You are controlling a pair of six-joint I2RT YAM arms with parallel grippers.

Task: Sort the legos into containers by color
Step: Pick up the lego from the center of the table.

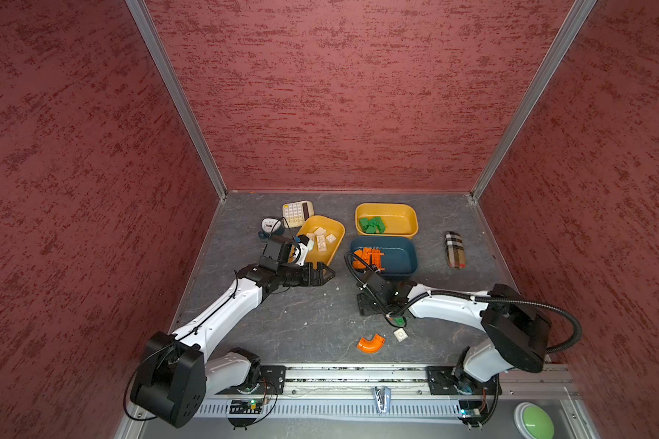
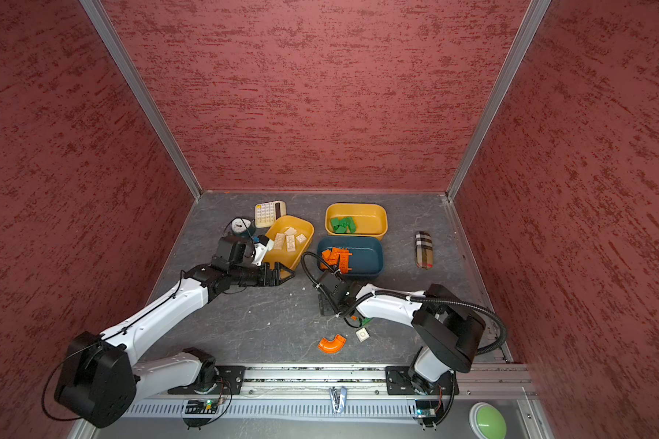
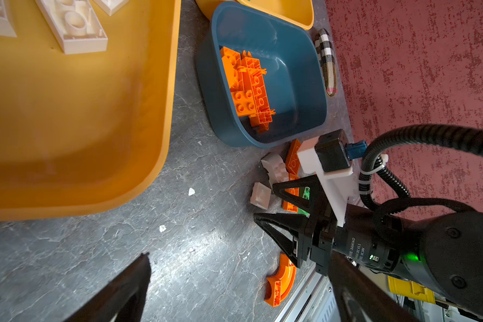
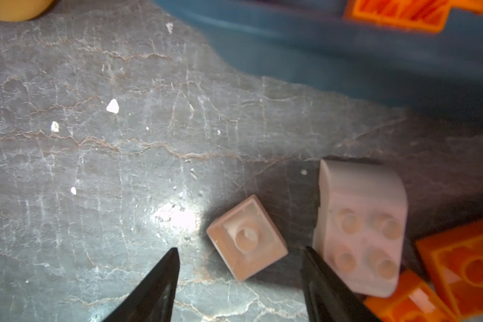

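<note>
left hand [image 1: 327,273] gaping, right hand [image 4: 241,249] parted, empty | teal tray [image 1: 402,254]: orange legos [image 1: 368,257] | yellow trays [image 1: 387,205]: white legos [image 1: 321,240], green legos [image 1: 372,225]

Mottled red walls [image 1: 339,95] enclose grey, seemingly stone floor [image 1: 301,315].

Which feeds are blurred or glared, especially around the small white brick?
Right wrist view: small white brick sharp at the open right claw, glare on the table beside it, teal tray smeared. Left wrist view: orange bricks crisp. Both top views: walls splayed.
</note>
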